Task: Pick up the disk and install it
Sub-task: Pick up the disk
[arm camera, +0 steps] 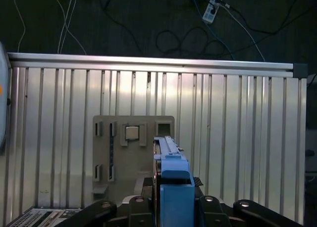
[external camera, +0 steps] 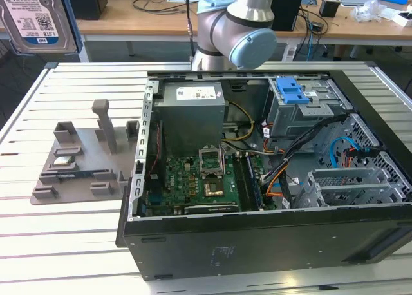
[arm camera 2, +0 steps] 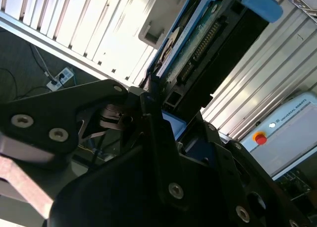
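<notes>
The claw grips the hard disk by one end of its blue frame; ahead of the claw lies a grey parts tray.

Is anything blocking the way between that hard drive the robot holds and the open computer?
Nothing visible. The gripper clamps the disk, raised at the exterior view's left. The computer case lies open on top; the grey fixture sits low on the table.

A robotics lab: slatted aluminium bench, cable-strewn desks behind.
</notes>
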You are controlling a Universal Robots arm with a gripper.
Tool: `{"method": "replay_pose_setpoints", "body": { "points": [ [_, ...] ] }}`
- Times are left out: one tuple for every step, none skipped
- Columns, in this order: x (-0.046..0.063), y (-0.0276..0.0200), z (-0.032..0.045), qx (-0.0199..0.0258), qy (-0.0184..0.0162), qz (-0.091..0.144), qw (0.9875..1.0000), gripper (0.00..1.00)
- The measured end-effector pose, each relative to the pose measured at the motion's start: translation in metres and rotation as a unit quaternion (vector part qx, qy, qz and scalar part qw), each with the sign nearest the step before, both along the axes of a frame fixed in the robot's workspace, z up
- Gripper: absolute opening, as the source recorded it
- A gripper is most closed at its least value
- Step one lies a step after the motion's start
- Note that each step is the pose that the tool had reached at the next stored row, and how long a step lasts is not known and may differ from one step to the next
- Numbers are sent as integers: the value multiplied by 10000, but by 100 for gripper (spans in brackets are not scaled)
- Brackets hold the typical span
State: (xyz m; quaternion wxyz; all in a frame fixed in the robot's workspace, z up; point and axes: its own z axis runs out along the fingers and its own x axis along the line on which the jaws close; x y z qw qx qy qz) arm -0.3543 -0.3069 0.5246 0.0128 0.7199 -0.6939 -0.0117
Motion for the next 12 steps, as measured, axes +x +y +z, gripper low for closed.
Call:
{"method": "replay_pose_setpoints", "body": {
  "points": [
    [38, -20, 0, 0, 4, -1, 10000, 37],
    [108, -42, 0, 0, 10, -1, 10000, 37],
    [170, -50, 1, 0, 14, 0, 10000, 37],
    [222, -53, 1, 0, 17, 0, 10000, 37],
    [269, -53, 0, 0, 19, -1, 10000, 37],
    [337, -53, 0, 0, 22, -1, 10000, 37],
    [383, -53, 0, 0, 24, -1, 10000, 37],
    [428, -54, 1, 0, 27, -1, 10000, 37],
    [544, -54, 0, 0, 30, -1, 10000, 37],
    [597, -53, 0, 0, 33, -1, 10000, 37],
    [642, -53, 1, 0, 35, -1, 10000, 37],
    [713, -54, 0, 0, 38, -1, 10000, 37]
  ]
}}
